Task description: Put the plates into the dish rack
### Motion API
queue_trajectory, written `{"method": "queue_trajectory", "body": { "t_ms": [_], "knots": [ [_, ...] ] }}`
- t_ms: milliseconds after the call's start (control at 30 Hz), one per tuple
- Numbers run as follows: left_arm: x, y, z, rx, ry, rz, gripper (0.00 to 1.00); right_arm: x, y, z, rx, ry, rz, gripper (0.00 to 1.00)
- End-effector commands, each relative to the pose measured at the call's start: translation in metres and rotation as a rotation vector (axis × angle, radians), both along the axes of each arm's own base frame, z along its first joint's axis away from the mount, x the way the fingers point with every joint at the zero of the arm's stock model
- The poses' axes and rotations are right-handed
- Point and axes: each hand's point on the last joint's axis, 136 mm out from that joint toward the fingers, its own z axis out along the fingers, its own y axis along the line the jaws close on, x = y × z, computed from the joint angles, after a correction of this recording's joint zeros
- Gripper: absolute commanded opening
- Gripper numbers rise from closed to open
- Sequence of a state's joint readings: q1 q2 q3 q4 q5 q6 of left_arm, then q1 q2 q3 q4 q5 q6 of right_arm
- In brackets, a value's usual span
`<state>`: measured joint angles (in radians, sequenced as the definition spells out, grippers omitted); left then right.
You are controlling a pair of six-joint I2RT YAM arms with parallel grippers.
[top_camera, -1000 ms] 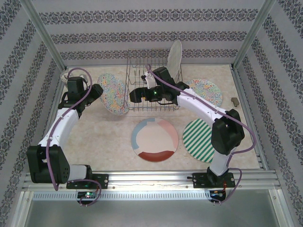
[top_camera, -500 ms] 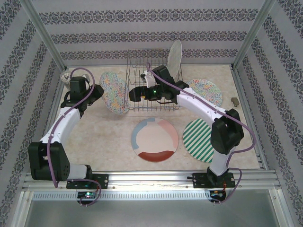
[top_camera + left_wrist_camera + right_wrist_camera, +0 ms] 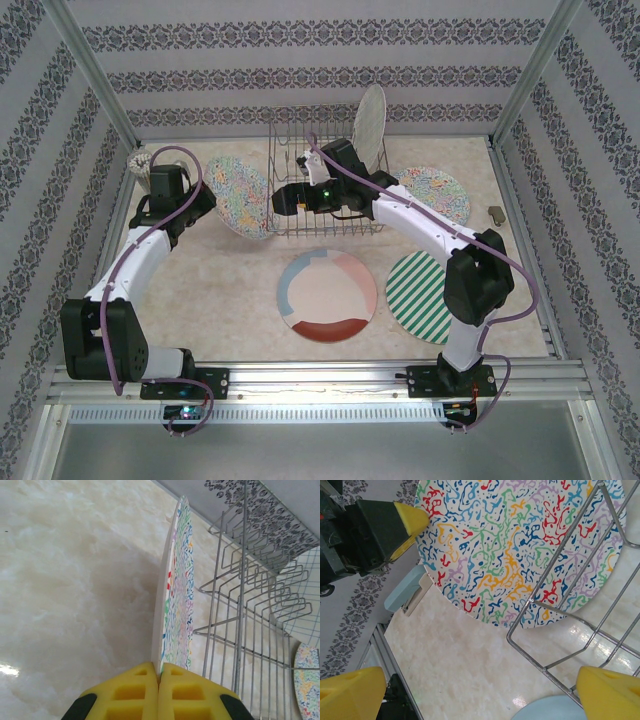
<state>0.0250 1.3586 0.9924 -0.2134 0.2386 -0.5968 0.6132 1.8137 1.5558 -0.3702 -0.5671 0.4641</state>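
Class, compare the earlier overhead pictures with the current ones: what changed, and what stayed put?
The left gripper closed on the rim of the floral plate, which stands on edge beside the dish rack. The right gripper stayed open at the rack; the cream plate and striped plate lay unmoved.

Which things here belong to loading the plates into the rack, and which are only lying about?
For the job:
dish rack
checked plate standing in it
upright floral plate
flat floral plate
striped plate
cream plate with colour blocks

Lying about:
pale cup in the far left corner
small grey object by the right wall
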Motion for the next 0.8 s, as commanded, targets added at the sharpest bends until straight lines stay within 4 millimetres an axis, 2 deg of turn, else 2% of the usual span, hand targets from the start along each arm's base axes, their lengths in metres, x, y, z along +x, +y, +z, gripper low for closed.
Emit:
{"method": "queue_trajectory", "body": {
  "t_ms": [0, 433, 767],
  "knots": [
    [-0.002, -0.007, 0.036, 0.033, -0.084, -0.038, 0.0, 0.0, 0.005, 0.006, 0.015, -0.01, 0.024, 0.98],
    [-0.03, 0.008, 0.077, 0.138, -0.151, 0.0, 0.0, -0.015, 0.011, 0.028, 0.028, -0.029, 0.032, 0.98],
    [-0.07, 0.025, 0.121, 0.261, -0.218, 0.04, 0.0, -0.035, 0.006, 0.048, 0.046, -0.048, 0.023, 0.98]
  ]
}}
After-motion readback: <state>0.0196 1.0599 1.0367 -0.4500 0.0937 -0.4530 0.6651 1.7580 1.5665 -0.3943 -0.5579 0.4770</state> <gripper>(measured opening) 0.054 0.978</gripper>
